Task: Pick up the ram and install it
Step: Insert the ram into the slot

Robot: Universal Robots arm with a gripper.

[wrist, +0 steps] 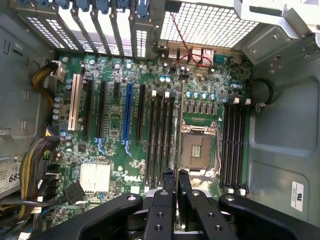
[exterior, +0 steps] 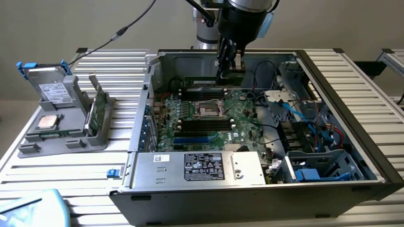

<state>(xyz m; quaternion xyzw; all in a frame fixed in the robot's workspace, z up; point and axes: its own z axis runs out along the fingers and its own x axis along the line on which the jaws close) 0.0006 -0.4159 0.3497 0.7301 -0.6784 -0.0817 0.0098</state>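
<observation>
Pinching the ram (wrist: 178,120) edge-on in my narrow claw (wrist: 176,174), I hold its long axis parallel to the slots (wrist: 160,130) just beside and beneath it.

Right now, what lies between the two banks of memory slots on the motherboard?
The processor socket, with its metal frame, lies between the two banks of memory slots. The wrist view shows this clearly, and the exterior view agrees.
</observation>
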